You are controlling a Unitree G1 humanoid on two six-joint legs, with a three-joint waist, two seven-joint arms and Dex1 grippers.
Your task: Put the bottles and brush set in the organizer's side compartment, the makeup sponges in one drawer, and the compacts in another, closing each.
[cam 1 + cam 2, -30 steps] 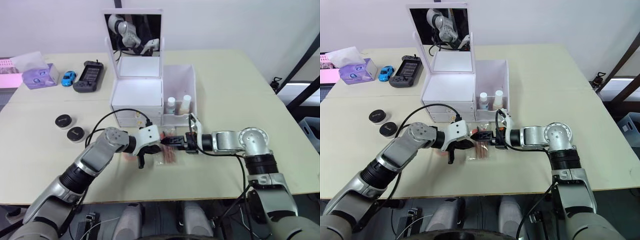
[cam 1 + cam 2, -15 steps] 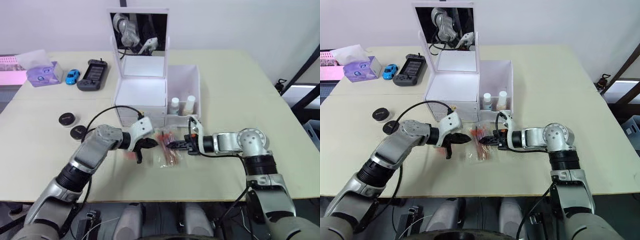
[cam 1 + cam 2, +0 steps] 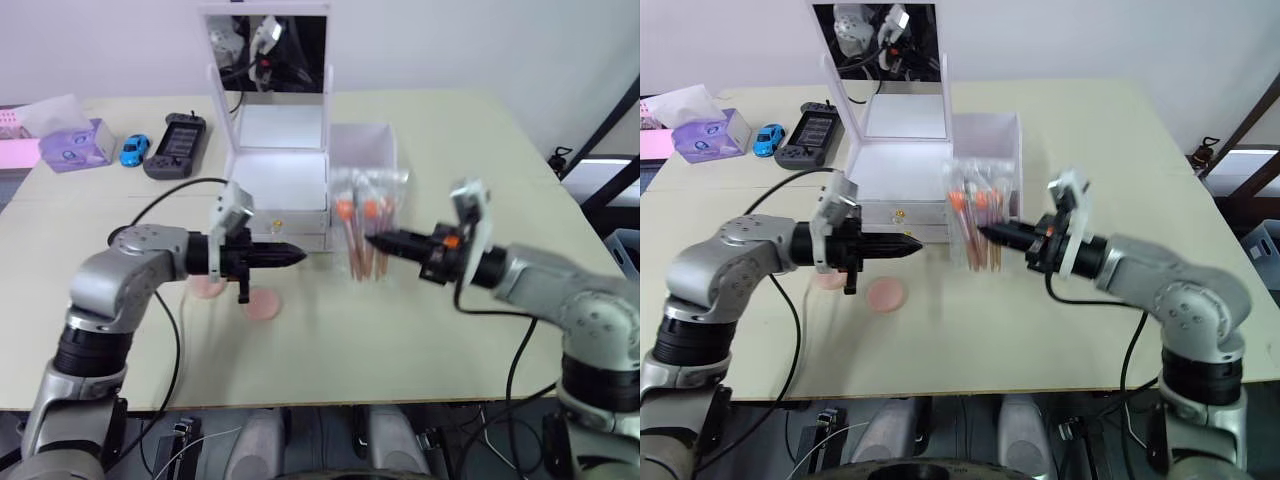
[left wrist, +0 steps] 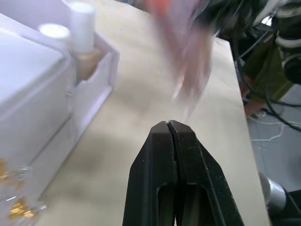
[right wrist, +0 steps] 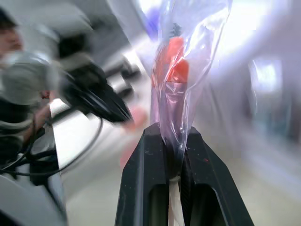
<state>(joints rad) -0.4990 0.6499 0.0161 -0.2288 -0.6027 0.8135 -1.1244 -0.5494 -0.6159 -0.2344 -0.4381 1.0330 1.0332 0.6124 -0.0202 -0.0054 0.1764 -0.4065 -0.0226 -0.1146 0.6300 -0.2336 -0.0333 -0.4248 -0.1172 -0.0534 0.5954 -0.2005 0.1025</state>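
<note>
My right gripper (image 3: 372, 240) is shut on the lower edge of the brush set (image 3: 364, 232), pink-handled brushes in a clear bag, held upright above the table in front of the organizer (image 3: 275, 180). The bag hangs before the side compartment (image 3: 365, 145). The bottles stand in that bin; the beige one (image 4: 83, 52) shows in the left wrist view. My left gripper (image 3: 298, 255) is shut and empty, pointing at the bag from the left. Two pink makeup sponges (image 3: 265, 305) (image 3: 207, 288) lie on the table under it. Both gold-knobbed drawers (image 3: 898, 214) look closed. The compacts are hidden behind my left arm.
A black game console (image 3: 165, 158), a blue toy car (image 3: 131, 150) and a purple tissue box (image 3: 70, 145) sit at the back left. The mirror lid (image 3: 265, 50) stands upright. Bare table stretches to the right of the organizer and along the front edge.
My right gripper shut on the brush set and lifted it off the table. My left arm rose, uncovering the sponges. The camera view also shifted.
</note>
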